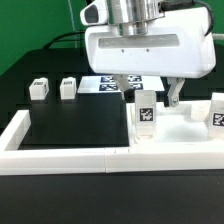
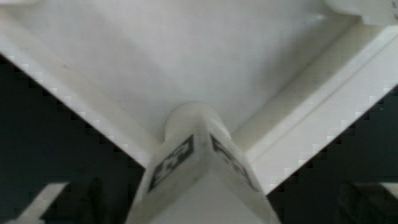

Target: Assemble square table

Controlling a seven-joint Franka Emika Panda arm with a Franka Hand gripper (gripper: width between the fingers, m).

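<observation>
Exterior view low, near, across the fence (image 1: 110, 158); wrist view close, straight down onto the shared leg (image 2: 196, 168).

Smooth white plastic slab (image 2: 178, 60) with a faint, soft sheen. The legs (image 1: 146, 99) are the same white plastic, each carrying a flat printed black-and-white tag (image 1: 147, 117). The fence bars (image 1: 60, 155) look like matt white plastic. The table (image 1: 70, 125) surface is matt black. The casing (image 1: 150, 50) overhead is glossy white plastic.

Gripper (image 1: 152, 93): you see a broad white box, corners rounded.
Fingers (image 1: 176, 95): slim light grey prongs under it.
Wrist (image 1: 132, 12): grey metal cylinder above, as you look.
</observation>
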